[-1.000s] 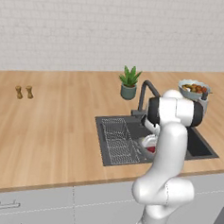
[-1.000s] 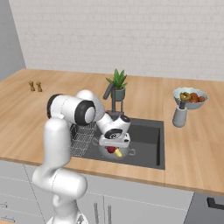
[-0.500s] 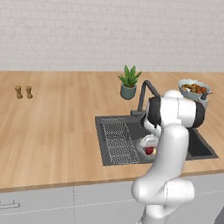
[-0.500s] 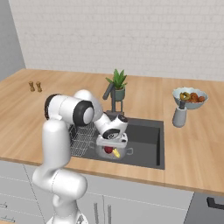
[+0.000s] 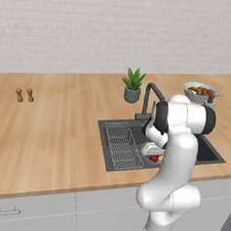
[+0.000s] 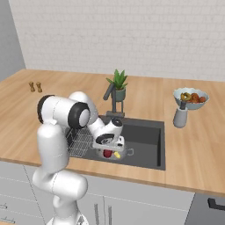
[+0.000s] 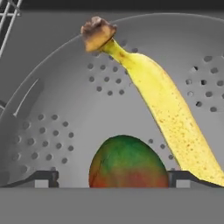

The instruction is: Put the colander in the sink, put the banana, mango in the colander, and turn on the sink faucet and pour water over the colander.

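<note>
We see the hand (image 7: 113, 177) low over the sink (image 6: 145, 139), its fingers spread wide on either side of the mango (image 7: 128, 162) and gripping nothing. The mango lies in the bottom of the colander (image 7: 52, 113), and the banana (image 7: 164, 107) rests beside it, running up the perforated wall with its brown stem near the rim. The colander sits in the sink next to the wire rack (image 5: 121, 143). The sink faucet (image 5: 150, 96) stands behind on the worktop (image 5: 53, 128).
</note>
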